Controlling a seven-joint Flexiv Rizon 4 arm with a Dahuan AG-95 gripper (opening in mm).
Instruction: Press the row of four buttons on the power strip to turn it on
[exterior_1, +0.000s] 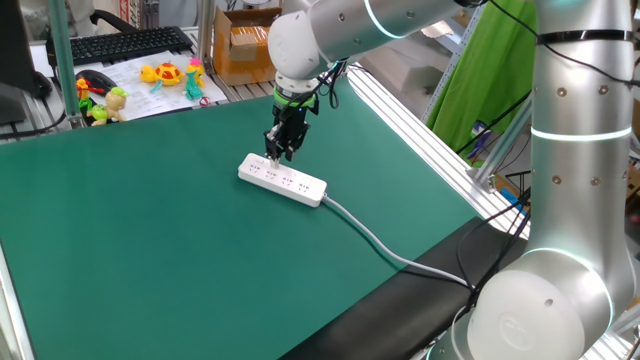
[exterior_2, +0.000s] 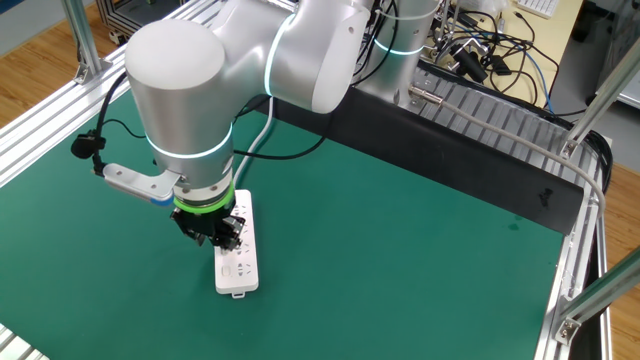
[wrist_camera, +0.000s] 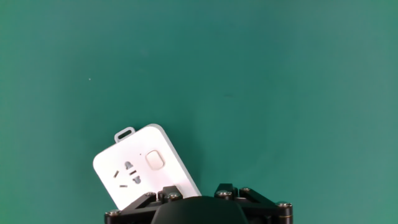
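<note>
The power strip (exterior_1: 283, 180) is a long white bar lying on the green mat, with a grey cable (exterior_1: 380, 245) running off its right end. My gripper (exterior_1: 276, 155) points straight down over the strip's left part, its tips at the top face. In the other fixed view the gripper (exterior_2: 222, 238) hides the strip's middle, and both ends show. The hand view shows the free end of the strip (wrist_camera: 146, 171) with one white button (wrist_camera: 155, 161) beside a socket. My fingertips are hidden below the black housing (wrist_camera: 196, 208), so their gap does not show.
A black keyboard (exterior_1: 130, 42), small toys (exterior_1: 165, 73) and a cardboard box (exterior_1: 245, 40) lie beyond the mat's far edge. Aluminium rails (exterior_1: 420, 120) run along the right side. The arm's base (exterior_1: 560, 300) stands at the near right corner.
</note>
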